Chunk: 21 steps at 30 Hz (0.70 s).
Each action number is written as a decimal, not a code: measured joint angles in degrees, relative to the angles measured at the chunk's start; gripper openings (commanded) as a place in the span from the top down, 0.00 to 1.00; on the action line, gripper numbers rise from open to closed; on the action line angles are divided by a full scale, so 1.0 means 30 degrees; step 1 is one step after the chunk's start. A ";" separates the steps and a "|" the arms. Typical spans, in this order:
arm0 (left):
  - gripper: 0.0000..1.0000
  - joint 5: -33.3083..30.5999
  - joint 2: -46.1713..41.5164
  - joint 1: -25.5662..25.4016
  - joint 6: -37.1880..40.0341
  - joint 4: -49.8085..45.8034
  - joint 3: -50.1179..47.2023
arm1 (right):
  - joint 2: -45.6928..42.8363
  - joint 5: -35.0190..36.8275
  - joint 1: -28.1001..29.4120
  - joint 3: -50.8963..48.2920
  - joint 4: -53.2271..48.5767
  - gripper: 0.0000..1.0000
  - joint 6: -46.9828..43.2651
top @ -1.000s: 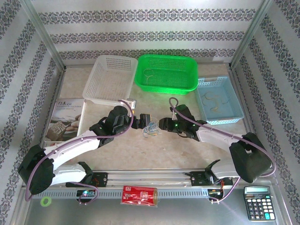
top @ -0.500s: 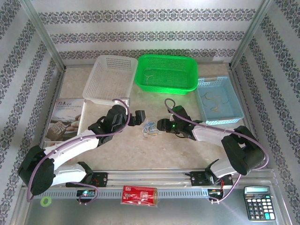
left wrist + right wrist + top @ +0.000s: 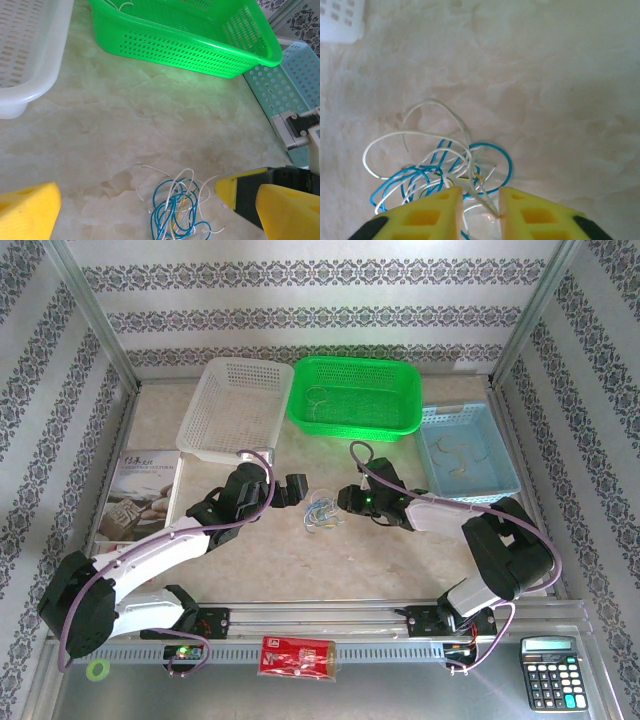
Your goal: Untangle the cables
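Note:
The cables (image 3: 320, 510) lie as a small tangle of blue, white and yellowish wires on the table between my two grippers. My left gripper (image 3: 297, 487) stands wide open just left of the tangle, touching nothing; in the left wrist view its yellow fingers flank the cables (image 3: 175, 205), and a yellow and black finger of the right gripper (image 3: 240, 190) reaches the tangle's right side. My right gripper (image 3: 480, 200) sits at the tangle's right edge (image 3: 340, 502). Its jaws are narrowed around white strands of the cables (image 3: 440, 160), with a gap still showing between them.
Three baskets stand along the back: white (image 3: 235, 405), green (image 3: 355, 395) with a thin wire inside, and pale blue (image 3: 468, 455) with thin wires inside. A book (image 3: 140, 490) lies at the left. A calculator (image 3: 553, 672) and a red packet (image 3: 298, 655) sit by the rail.
My right gripper has stayed at the tangle and its jaws have narrowed. My left gripper has drawn back a little from the tangle and stayed wide open.

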 measured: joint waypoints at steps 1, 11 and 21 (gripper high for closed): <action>0.00 0.0095 0.0000 0.0000 -0.0007 0.0000 0.0000 | 0.0000 -0.0066 -0.0117 0.0036 0.0000 0.89 -0.0051; 0.00 0.0729 0.0168 0.0073 -0.0007 0.0015 0.0000 | -0.0197 -0.0860 -0.0488 0.0131 0.0036 1.00 -0.0262; 0.00 0.2586 0.1231 0.0102 0.0007 0.0350 0.0015 | -0.3155 -0.1712 -0.0430 -0.0197 0.2725 1.00 -0.0401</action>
